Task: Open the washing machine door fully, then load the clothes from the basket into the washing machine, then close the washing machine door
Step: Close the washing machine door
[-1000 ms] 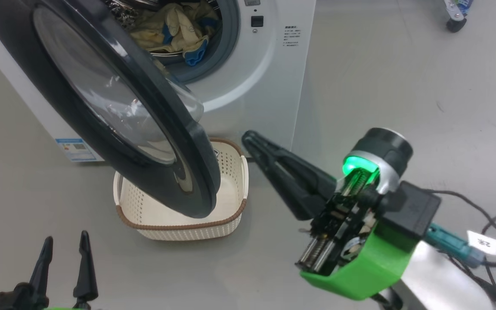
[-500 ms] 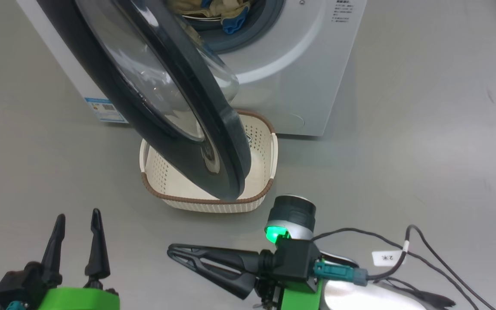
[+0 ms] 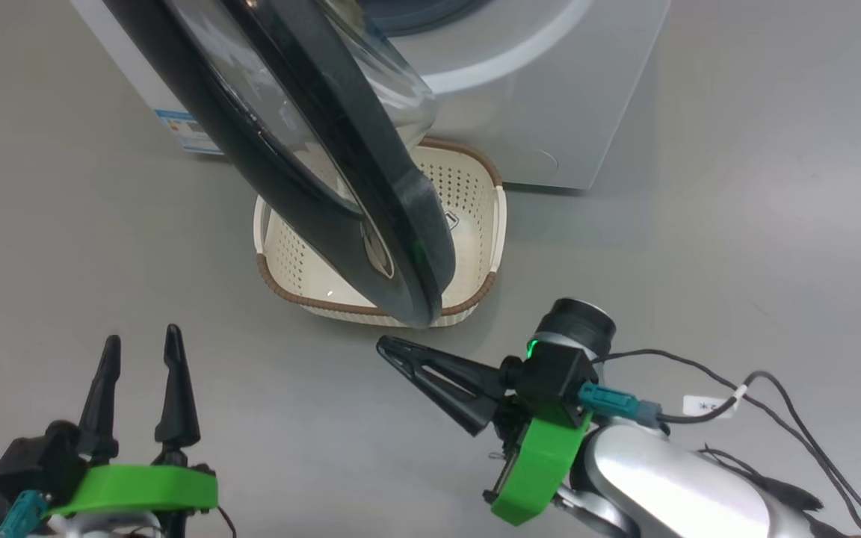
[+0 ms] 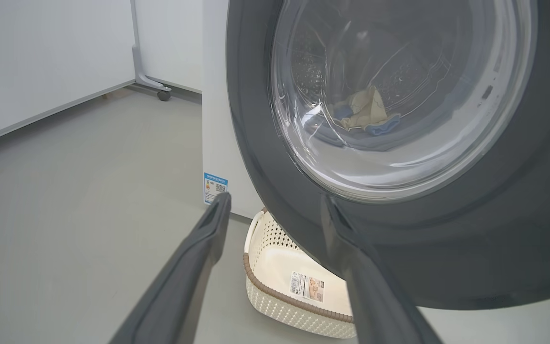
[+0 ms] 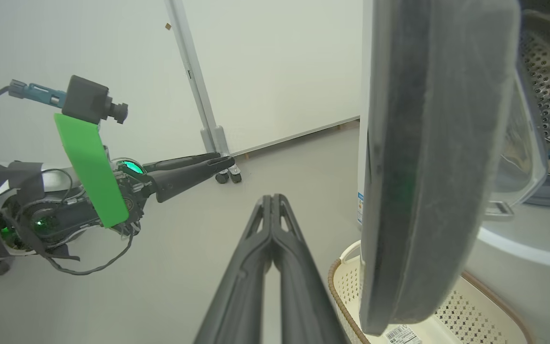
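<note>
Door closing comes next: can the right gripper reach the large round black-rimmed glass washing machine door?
Probably yes: the shut right gripper sits just beside the free edge of the door, with nothing between them.

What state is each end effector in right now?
Left end effector: open, holding nothing.
Right end effector: closed, holding nothing.

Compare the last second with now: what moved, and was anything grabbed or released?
The head view tipped down, shifting the whole picture. The right gripper, shut and empty throughout, came down from higher up to just in front of the basket, by the washing machine door's lower edge. Nothing was grasped or released. Unchanged: left gripper open and low, door part-open over the basket, clothes inside the machine.
</note>
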